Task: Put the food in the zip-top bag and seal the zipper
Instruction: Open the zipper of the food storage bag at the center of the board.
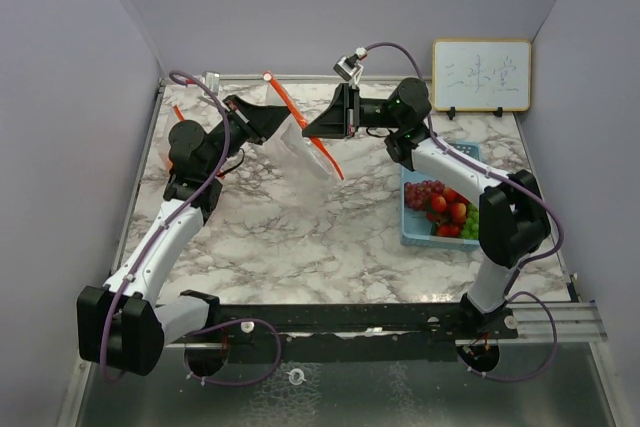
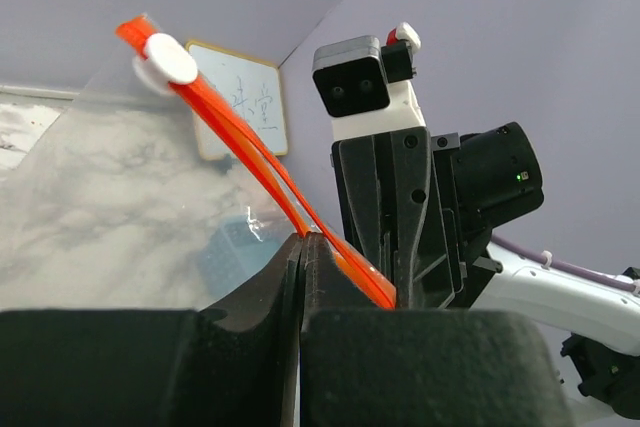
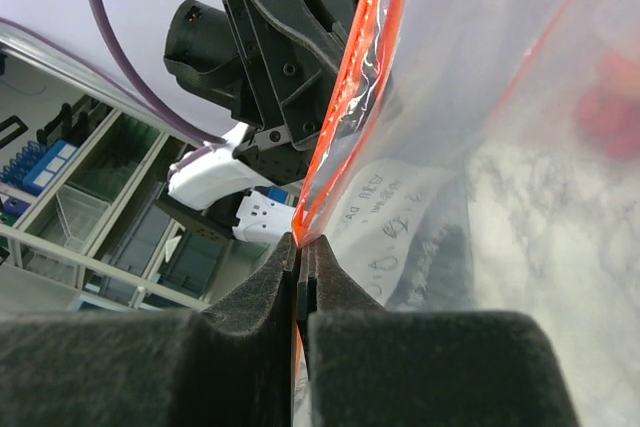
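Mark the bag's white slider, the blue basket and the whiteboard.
white slider point(image 2: 168, 59): left wrist view, middle of its rounded face.
blue basket point(image 1: 405, 233): top view, near left corner of its rim.
whiteboard point(image 1: 481, 75): top view, centre of its writing surface.

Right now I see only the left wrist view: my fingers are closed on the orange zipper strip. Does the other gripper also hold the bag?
Observer: Yes. In the right wrist view, the right gripper is shut on the orange edge of the zip-top bag.
Operator: Where is the food?
Observer: In the top view, the food lies in a light-blue basket on the right side of the table, apart from the bag.
Operator: Is the bag lying flat?
Observer: No. From above, it hangs between the left gripper and the right one.
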